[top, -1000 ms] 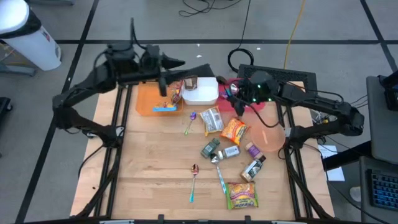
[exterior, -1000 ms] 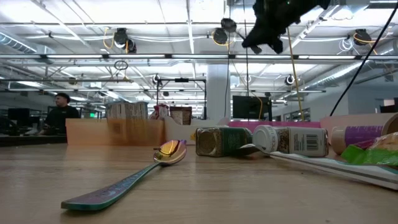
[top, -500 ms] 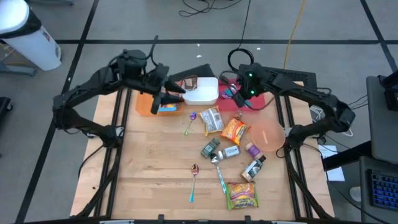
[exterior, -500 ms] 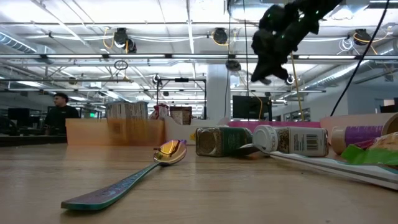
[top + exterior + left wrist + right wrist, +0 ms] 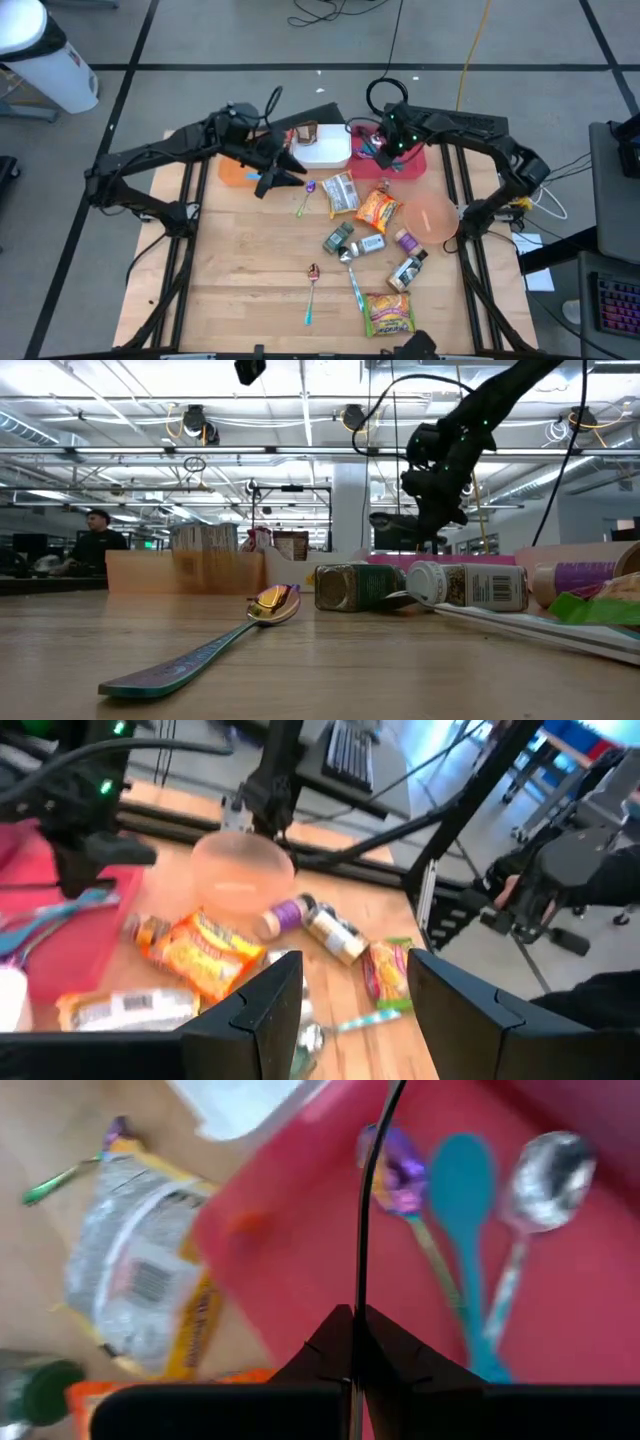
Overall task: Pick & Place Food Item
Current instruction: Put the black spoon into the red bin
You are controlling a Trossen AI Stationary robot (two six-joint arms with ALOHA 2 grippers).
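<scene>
Lying nearest on the tabletop [image 5: 240,290], at 6 o'clock: green snack packet [image 5: 389,313], then spoons [image 5: 311,290], jars [image 5: 338,238] and an orange snack bag [image 5: 377,209] near the centre. Silver food packet [image 5: 341,192] just beyond. Left gripper [image 5: 277,172] hovers at 11 o'clock beside the orange tray [image 5: 232,171], fingers [image 5: 262,1010] parted, holding nothing. Right gripper [image 5: 385,152] at 1 o'clock over the red tray [image 5: 560,1310] with its spoons, fingers [image 5: 352,1348] pressed together, empty. White container [image 5: 323,148] between the trays.
</scene>
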